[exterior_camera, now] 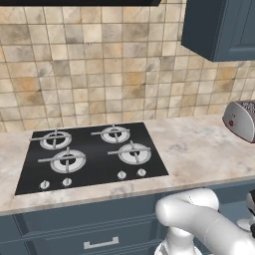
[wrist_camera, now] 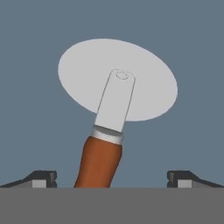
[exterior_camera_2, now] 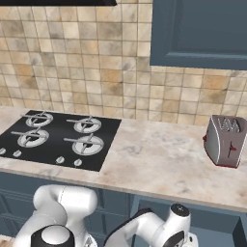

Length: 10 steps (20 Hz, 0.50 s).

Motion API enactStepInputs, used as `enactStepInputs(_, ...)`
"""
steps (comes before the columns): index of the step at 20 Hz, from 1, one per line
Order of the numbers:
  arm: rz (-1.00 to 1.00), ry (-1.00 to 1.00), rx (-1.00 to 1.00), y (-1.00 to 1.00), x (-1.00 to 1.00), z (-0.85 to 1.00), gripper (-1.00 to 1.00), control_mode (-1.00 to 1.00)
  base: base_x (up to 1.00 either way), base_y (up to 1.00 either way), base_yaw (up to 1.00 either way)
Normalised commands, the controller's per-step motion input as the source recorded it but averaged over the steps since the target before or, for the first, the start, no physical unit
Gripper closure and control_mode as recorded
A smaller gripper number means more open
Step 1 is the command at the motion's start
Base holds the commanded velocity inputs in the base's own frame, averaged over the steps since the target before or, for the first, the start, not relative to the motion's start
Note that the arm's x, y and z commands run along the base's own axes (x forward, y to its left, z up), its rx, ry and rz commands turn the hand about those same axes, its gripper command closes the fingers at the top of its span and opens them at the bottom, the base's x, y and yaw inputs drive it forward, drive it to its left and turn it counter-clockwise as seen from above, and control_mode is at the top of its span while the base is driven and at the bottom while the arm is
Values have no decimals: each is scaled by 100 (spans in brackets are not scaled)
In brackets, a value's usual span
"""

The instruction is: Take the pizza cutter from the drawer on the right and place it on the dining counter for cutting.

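**Pizza cutter lying between spread fingertips of end effector**

Item: pizza cutter (wrist_camera: 114, 105). In the hand view it is lying flat on a plain blue-grey surface, presumably the drawer (wrist_camera: 192, 52) floor. The round silver-grey wheel is sitting toward the top of that view; the reddish-brown handle is running down toward the bottom edge, leaning slightly left.

Item: end effector (wrist_camera: 113, 178). It is standing wide open and holding nothing. Its two dark fingertips (wrist_camera: 41, 178) are showing at the lower left and lower right of the hand view, with the handle passing between them, nearer the left tip and apart from both.

Item: arm, base views. It is reaching low in front of the navy cabinet fronts, under the countertop (exterior_camera: 199, 149) edge.

Item: marbled countertop. It is carrying a black four-burner hob (exterior_camera: 92, 154) on the left and a silver toaster (exterior_camera_2: 224, 141) on the right, well apart, against a tiled wall.
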Motion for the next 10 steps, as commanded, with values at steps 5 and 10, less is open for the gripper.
enactStepInputs(5, 0, 0, 0, 0, 9, -8, -100, -100, 0, 0, 0)
enactStepInputs(10, 0, 0, 0, 1, 7, -18, -100, -100, 0, 0, 0)
